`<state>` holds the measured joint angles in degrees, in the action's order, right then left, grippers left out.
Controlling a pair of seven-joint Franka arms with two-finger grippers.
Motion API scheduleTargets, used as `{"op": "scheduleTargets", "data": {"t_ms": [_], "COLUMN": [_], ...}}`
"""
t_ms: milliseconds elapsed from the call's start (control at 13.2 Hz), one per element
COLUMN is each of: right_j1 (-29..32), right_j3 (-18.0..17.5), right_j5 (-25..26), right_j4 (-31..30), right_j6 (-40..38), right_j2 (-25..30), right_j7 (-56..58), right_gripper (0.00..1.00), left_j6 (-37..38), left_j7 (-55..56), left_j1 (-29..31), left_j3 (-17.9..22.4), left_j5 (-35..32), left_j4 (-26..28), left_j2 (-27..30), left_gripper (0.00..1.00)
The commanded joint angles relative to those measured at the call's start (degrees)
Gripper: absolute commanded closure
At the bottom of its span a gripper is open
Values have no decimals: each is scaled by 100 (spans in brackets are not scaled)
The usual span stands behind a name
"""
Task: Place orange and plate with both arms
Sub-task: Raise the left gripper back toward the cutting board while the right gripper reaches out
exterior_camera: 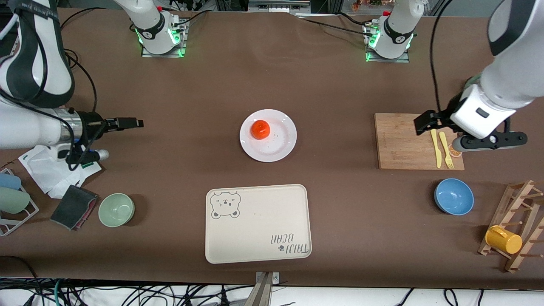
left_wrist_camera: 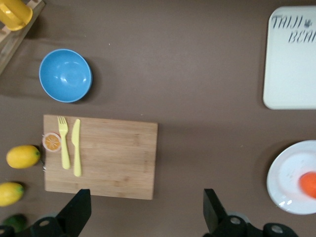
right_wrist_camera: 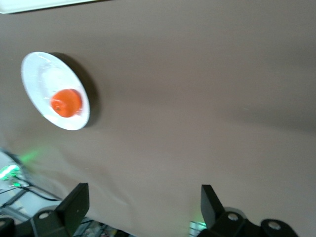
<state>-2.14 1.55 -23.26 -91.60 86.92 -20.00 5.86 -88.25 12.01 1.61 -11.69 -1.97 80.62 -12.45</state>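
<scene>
The orange (exterior_camera: 260, 129) sits on the white plate (exterior_camera: 280, 144) in the middle of the table, off-centre toward the right arm's end. Both show in the left wrist view, the plate (left_wrist_camera: 289, 173) and the orange (left_wrist_camera: 308, 184), and in the right wrist view, the plate (right_wrist_camera: 42, 74) and the orange (right_wrist_camera: 66, 102). My left gripper (exterior_camera: 426, 122) (left_wrist_camera: 145, 200) is open and empty, up over the edge of the wooden cutting board (exterior_camera: 403, 144). My right gripper (exterior_camera: 127, 123) (right_wrist_camera: 142, 195) is open and empty, over bare table toward the right arm's end, well apart from the plate.
A cream bear tray (exterior_camera: 258, 223) lies nearer the camera than the plate. The cutting board carries a yellow fork and knife (exterior_camera: 441, 148), with an orange slice (exterior_camera: 455, 152) beside the fork. Also here: a blue bowl (exterior_camera: 454, 196), a green bowl (exterior_camera: 116, 209), a yellow mug (exterior_camera: 503, 240) on a wooden rack, and lemons (left_wrist_camera: 22, 156).
</scene>
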Motion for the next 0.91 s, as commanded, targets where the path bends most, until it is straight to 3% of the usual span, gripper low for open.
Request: {"op": "scheduleTargets", "data": {"t_ms": [0, 228, 455, 683, 834], "right_j1": [12, 3, 3, 3, 3], "right_j3": [12, -14, -382, -751, -893], "right_j5": [-764, -1355, -1628, -2304, -2873], "right_j4": [-208, -753, -1227, -1869, -2246], "right_j6": [210, 799, 1404, 2230, 2627], "right_j2": [-109, -74, 39, 189, 198], "right_j7": [73, 143, 179, 214, 677], "right_gripper": [0, 0, 0, 0, 0], "left_j6": [-296, -613, -878, -808, -650], "left_j7": [-612, -577, -630, -568, -577], "left_j1": [-3, -73, -152, -310, -284], "left_j3": [491, 625, 598, 598, 598], "left_j5": [668, 777, 376, 179, 179], "left_j4": [1066, 1876, 2352, 2389, 2083], "left_j2": [645, 1252, 1586, 1605, 1422], "left_gripper": [0, 0, 0, 0, 0]}}
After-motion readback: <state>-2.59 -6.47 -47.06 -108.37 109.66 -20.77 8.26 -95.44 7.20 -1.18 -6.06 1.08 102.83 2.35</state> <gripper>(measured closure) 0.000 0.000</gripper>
